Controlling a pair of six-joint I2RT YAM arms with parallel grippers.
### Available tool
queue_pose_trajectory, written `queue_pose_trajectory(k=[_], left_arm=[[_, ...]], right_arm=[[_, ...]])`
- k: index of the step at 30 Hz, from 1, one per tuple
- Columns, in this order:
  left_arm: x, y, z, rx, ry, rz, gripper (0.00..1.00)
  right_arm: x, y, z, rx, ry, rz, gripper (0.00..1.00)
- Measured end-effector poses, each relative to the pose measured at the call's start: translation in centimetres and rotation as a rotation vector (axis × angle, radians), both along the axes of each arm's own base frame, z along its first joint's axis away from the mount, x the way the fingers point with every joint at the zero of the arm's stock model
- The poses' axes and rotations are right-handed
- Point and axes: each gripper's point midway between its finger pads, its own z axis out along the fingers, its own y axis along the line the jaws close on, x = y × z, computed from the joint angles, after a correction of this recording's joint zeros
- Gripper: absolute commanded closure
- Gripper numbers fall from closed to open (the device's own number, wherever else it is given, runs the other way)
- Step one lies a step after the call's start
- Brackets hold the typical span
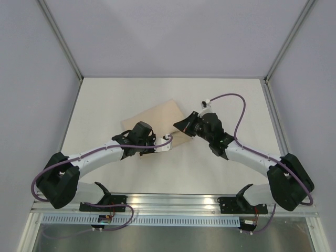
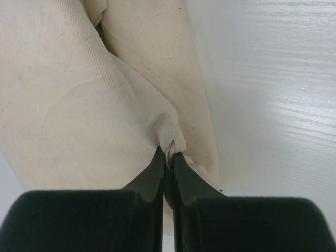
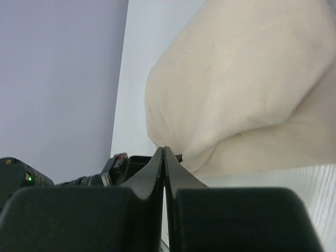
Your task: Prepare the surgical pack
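1. White table (image 1: 105, 105) inside a booth of pale grey-lilac walls (image 1: 157, 31), with metal frame posts (image 1: 60, 37) at the far corners. A ribbed metal rail (image 1: 173, 199) runs along the near edge and carries both arm bases.
2. Left arm (image 1: 94, 155) reaches from the near left corner towards the middle of the table. A purple cable (image 1: 100, 151) runs along it.
3. Tan cloth sheet (image 1: 155, 118) lies about mid-table, slightly left of centre. It is folded over on itself into a compact slanted shape. Whatever is under the folds is hidden.
4. Left gripper (image 1: 169, 137) is at the near left corner of the cloth. From the left wrist view, the left gripper (image 2: 168, 156) has its jaws drawn narrow on a small gathered pinch of the tan cloth sheet (image 2: 79, 105). The fabric is puckered into a ridge at the tips, and bare table shows to the right.
5. Right gripper (image 1: 178, 126) sits just beside the cloth's right edge, pointing left. From the right wrist view, the right gripper (image 3: 164, 152) has its jaws pressed flat together with nothing between them. The tan cloth sheet (image 3: 236, 94) bulges just beyond the tips. Contact with it: cannot tell.
6. Right arm (image 1: 247, 155) comes in from the near right corner.
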Motion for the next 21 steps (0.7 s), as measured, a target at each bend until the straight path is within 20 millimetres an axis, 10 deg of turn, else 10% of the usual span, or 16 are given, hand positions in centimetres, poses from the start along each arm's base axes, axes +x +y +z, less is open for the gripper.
queue_pose_trajectory(k=[5,11,16,21], left_arm=[[0.0,0.0,0.0,0.000,0.000,0.001,0.92],[0.0,0.1,0.2,0.002,-0.004,0.002,0.85],[-0.7,0.7,0.3,0.015,0.011,-0.001,0.41],[-1.6,0.9,1.1,0.021,0.059,-0.004,0.25]], right_arm=[[4.3,2.3,1.2,-0.077,-0.076,0.025,1.00],[5.0,3.4,-6.9,-0.193,0.047,0.085,1.00],[2.6,2.3,-10.0,-0.190,0.084,0.102,0.99],[2.2,2.4,-9.9,-0.168,0.060,0.104,1.00]])
